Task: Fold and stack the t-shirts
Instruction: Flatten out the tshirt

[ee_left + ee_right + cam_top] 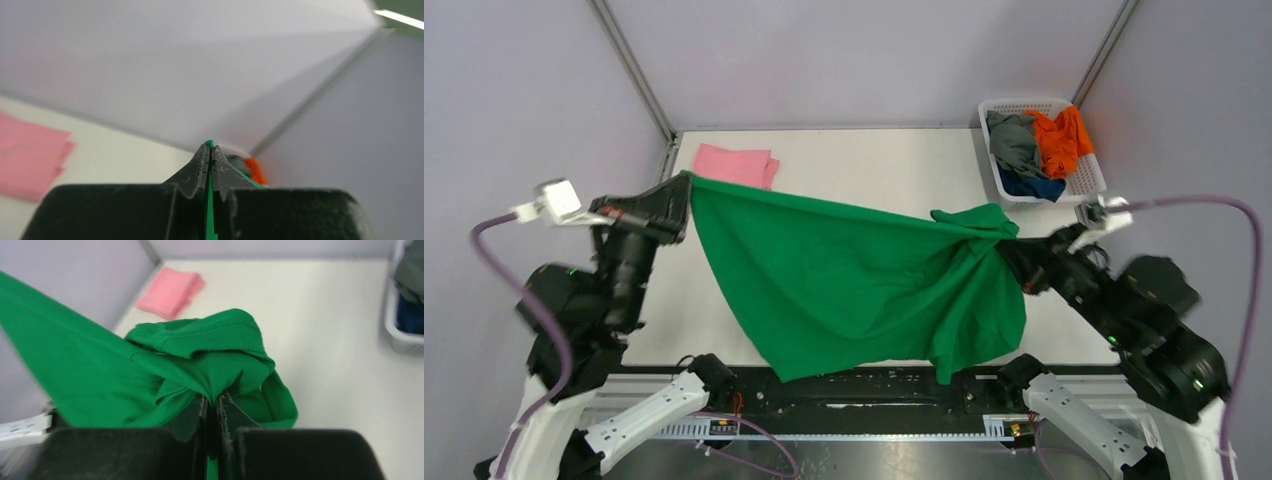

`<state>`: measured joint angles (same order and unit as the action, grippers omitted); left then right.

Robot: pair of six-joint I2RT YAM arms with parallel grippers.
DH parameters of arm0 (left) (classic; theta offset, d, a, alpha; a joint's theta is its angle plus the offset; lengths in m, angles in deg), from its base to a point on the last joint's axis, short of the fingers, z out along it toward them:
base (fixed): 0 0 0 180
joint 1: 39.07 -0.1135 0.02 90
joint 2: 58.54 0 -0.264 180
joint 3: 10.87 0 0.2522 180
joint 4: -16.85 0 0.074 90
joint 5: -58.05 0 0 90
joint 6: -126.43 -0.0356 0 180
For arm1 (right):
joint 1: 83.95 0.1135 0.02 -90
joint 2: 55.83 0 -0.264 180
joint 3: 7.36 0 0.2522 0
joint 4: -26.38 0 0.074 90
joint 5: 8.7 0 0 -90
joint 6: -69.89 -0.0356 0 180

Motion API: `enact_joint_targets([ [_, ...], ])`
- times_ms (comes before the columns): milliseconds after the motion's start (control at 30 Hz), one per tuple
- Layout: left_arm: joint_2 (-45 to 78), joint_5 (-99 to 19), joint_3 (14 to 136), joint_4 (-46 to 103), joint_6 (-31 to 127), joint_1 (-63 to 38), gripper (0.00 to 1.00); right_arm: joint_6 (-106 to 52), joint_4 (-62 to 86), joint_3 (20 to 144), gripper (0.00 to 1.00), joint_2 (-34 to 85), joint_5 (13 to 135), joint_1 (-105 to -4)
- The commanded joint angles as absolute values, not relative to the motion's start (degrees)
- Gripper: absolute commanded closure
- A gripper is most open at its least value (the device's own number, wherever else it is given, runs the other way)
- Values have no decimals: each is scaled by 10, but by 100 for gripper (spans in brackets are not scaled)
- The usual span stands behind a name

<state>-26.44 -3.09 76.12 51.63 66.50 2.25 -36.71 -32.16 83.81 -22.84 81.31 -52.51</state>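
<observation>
Left tool [686, 188] at 9 o'clock and right tool [1011, 240] at 3 o'clock pinch opposite ends of the bright green t-shirt [844, 280], which hangs spread over the worktop [874, 165]; the next move is probably laying it flat for folding.

Soft, even light fills every view. From the left wrist, the pink shirt [30, 160] left of the fingers [197, 172] and the wall [200, 60] beyond them are blurred. From the right wrist, the green shirt [210, 355] above the fingers [192, 419] is sharp; the basket [400, 335] far to their right smears.
</observation>
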Motion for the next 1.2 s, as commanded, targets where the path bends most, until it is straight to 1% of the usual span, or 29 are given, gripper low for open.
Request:
enact_joint_targets([
  [0,-113,201,773,514,630,9,100,-395,-314,779,91,-147,979,-528],
  [33,-75,200,775,521,635,-15,100,-400,-305,757,90,-124,1016,-528],
  [100,6,114,776,533,668,-95,100,-424,-289,719,89,-63,1078,-531],
  [133,45,65,768,521,680,-135,100,-432,-273,702,87,-25,1076,-538],
  [167,89,31,757,496,692,-166,100,-436,-248,686,83,15,1053,-549],
  [233,199,-17,760,429,696,-206,100,-436,-164,661,82,105,966,-599],
  [267,255,-26,777,411,688,-216,100,-438,-123,667,79,158,919,-626],
  [300,311,-36,813,412,681,-222,92,-445,-102,692,66,220,884,-651],
  [333,364,-51,862,423,673,-228,80,-448,-96,725,55,296,860,-669],
  [367,415,-62,912,447,667,-232,54,-449,-101,768,44,346,844,-680],
  [400,457,-74,970,478,664,-232,34,-445,-121,811,32,391,833,-685],
  [433,495,-87,1045,519,663,-232,20,-438,-152,849,23,423,831,-686],
  [467,522,-93,1075,555,665,-231,8,-436,-173,875,17,444,833,-687],
  [500,535,-104,1106,577,666,-231,2,-435,-182,882,12,451,836,-687],
  [533,533,-112,1103,581,668,-232,1,-434,-178,876,4,445,840,-687],
  [567,521,-122,1084,577,672,-231,1,-435,-168,859,1,430,847,-686],
  [700,421,-193,942,533,685,-229,1,-447,-124,759,1,335,859,-687],
  [800,338,-239,819,534,712,-219,1,-466,-113,677,1,246,837,-687],
  [900,237,-274,683,520,729,-184,1,-515,-85,555,1,144,750,-687],
  [967,190,-300,605,502,742,-139,1,-549,-46,479,1,97,671,-686],
  [1000,172,-309,572,493,754,-123,1,-561,-29,446,1,80,640,-685],
  [1067,146,-316,520,472,781,-99,1,-575,-23,409,1,63,622,-677],
  [1167,140,-365,459,430,819,-93,1,-574,-21,393,1,83,641,-662],
])
